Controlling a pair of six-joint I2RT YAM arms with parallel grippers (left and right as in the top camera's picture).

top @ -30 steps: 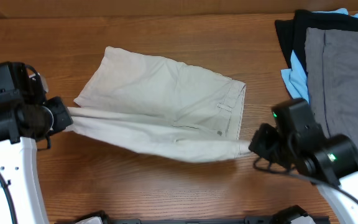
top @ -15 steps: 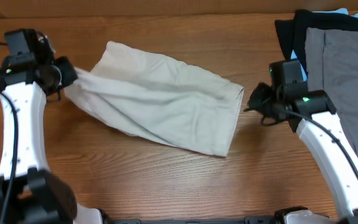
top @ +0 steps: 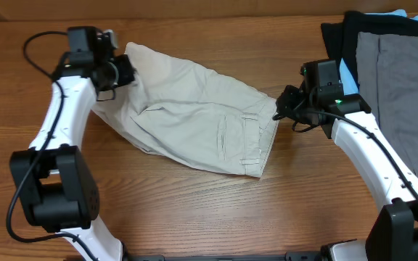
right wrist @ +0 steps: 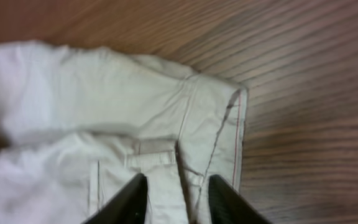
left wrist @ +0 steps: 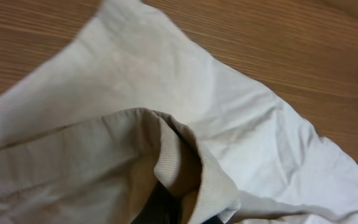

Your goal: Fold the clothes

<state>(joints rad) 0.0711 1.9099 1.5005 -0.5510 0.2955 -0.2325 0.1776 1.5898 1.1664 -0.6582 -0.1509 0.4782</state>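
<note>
Pinching, left end effector [top: 124, 72]: the ribbed hem of the shorts [top: 194, 119] is gripped. In the left wrist view the fingers are mostly buried in cloth, and only a dark sliver is seen under the hem fold.
State, right end effector [top: 281, 109]: its fingers [right wrist: 126, 202] are spread, and a waistband strip is seen lying between them.
Reach, left arm [top: 67, 123]: it is stretched from the near-left base to the far-left corner of the shorts.
Reach, right arm [top: 369, 156]: it is brought in from the near right to the right-hand edge of the shorts.
Position, shorts: they are laid mid-counter, slanted from far left to near right, with one layer doubled over the other. Pocket seams and waistband are faced up at the right end, and a red stitch line is seen along that edge. The left end is bunched toward the left end effector.
Surface, counter [top: 194, 217]: brown wood grain.
Others: a grey garment [top: 401, 94] is laid flat at the far right, over a black garment [top: 334, 36] and a light-blue garment [top: 347, 76], apart from the shorts.
</note>
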